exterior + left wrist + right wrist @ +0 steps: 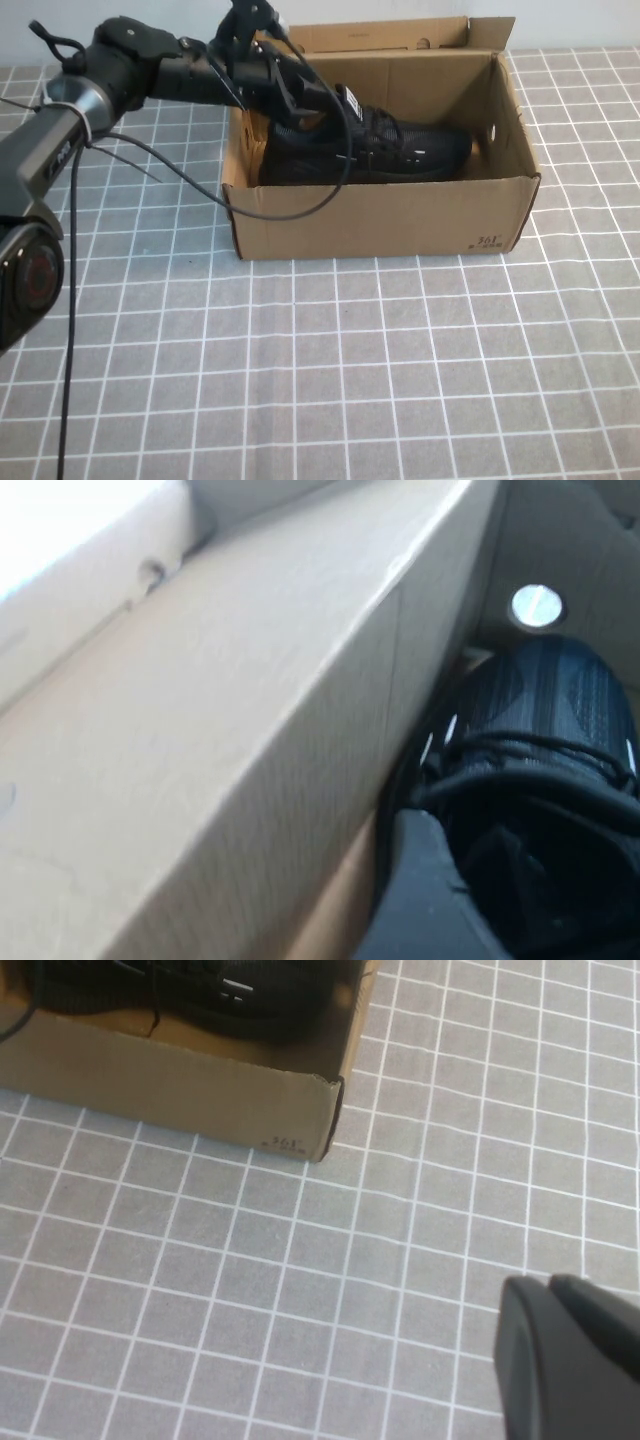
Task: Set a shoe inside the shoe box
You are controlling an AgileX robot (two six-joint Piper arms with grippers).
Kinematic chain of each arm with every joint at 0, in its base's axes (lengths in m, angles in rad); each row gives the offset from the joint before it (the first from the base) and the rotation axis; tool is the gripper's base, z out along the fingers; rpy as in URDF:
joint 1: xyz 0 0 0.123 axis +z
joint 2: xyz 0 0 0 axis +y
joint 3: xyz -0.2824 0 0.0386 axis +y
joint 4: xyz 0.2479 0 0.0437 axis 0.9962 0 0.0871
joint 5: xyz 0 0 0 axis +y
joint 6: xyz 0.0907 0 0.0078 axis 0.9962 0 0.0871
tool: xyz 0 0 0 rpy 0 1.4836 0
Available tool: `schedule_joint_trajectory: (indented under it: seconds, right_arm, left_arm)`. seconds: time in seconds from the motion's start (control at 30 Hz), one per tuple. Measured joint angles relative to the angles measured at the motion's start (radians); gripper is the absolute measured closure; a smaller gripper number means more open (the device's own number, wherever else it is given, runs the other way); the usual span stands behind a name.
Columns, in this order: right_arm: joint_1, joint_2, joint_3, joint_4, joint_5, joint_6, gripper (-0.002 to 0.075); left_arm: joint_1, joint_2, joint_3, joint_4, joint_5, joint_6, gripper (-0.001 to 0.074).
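shoe (385,148) lies inside shoe box (400,215) on gridded worktop (400,380). left end effector (290,105) sits over the shoe's heel end, grip state unclear. right end effector (570,1355) hangs above bare worktop, clear of the box, grip unclear.

Left arm: matte black links, one silver-grey band near the elbow joint, a round dark joint cap with a reddish centre. A thin black cable loops loosely in front of the jaws. Left gripper (300,105): black, angular housing, one dull black finger (420,900) visible. Right gripper (570,1360): rounded matte black body only.
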Motion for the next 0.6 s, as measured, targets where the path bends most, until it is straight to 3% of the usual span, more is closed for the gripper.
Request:
schedule_joint_trajectory:
  seconds: [0.13,0.27,0.4,0.6]
  right_arm:
    - [0.000,0.000,0.000,0.004,0.000,0.000,0.0742]
    - [0.000,0.000,0.000,0.008,0.000,0.000,0.0743]
    - [0.000,0.000,0.000,0.008,0.000,0.000,0.0743]
    - [0.000,0.000,0.000,0.010,0.000,0.000,0.0742]
  left_arm:
    - [-0.002,-0.047,0.000,0.097,0.013,-0.208,0.0335]
    - [-0.019,-0.135,-0.002,0.218,0.020,-0.637,0.0360]
    - [-0.074,-0.213,-0.003,0.466,0.031,-0.995,0.0368]
    - [-0.173,-0.212,-0.004,0.789,0.037,-1.241,0.0371]
